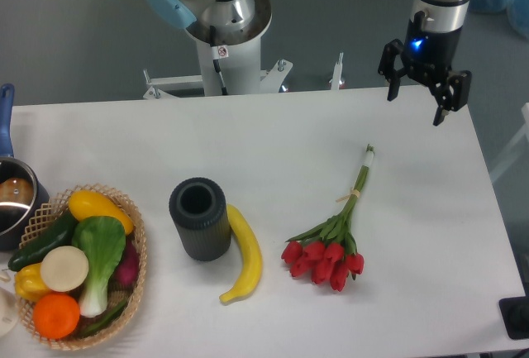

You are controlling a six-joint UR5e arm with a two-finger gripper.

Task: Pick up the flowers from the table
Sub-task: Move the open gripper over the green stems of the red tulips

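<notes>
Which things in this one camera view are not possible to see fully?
- Pot: cut off by the left edge.
- Basket bottom: its inside is covered by vegetables.
- Black cylinder: inside too dark.
- Tool: finger gap unclear.
- Flowers: fully visible.

We see our gripper (417, 102) hanging above the table's (273, 135) far right corner, fingers spread, with nothing beneath it. The flowers (331, 246) lie toward the near right edge, bare tabletop on their far and right sides. On their left, the banana (243, 255) and the upright dark cylinder (199, 218) crowd the approach. The basket (132, 308) blocks the near left corner.
</notes>
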